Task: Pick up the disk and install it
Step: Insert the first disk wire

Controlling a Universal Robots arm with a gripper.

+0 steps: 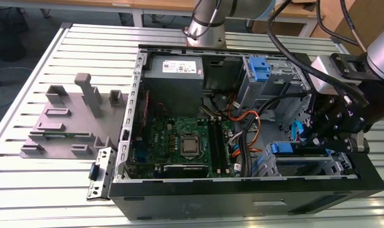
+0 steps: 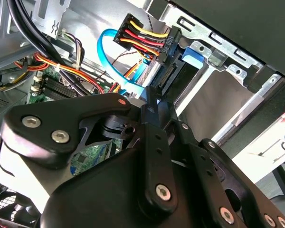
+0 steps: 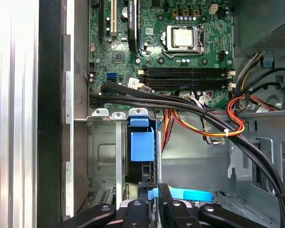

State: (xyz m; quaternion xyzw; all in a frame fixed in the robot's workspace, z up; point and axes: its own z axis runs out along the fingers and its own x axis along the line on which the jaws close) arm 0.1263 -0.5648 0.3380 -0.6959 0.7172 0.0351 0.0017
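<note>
In the exterior view, the claw [image 1: 328, 137] hangs over the drive bay [image 1: 305, 164] of the open computer case [image 1: 242, 199] on the desk [image 1: 46, 190]. In the first wrist view, the disk [image 3: 141, 145] stands edge-up in that bay, seemingly seated. Whether the claw grips it, I cannot tell.

Robotics lab — slatted aluminium bench [image 1: 40, 190], open computer case [image 1: 242, 190], grey fixture tray [image 1: 59, 128], wooden desks behind

Ribbed metal table [image 1: 40, 190]; wooden desks [image 1: 160, 4] behind; grey floor [image 1: 21, 71].
</note>
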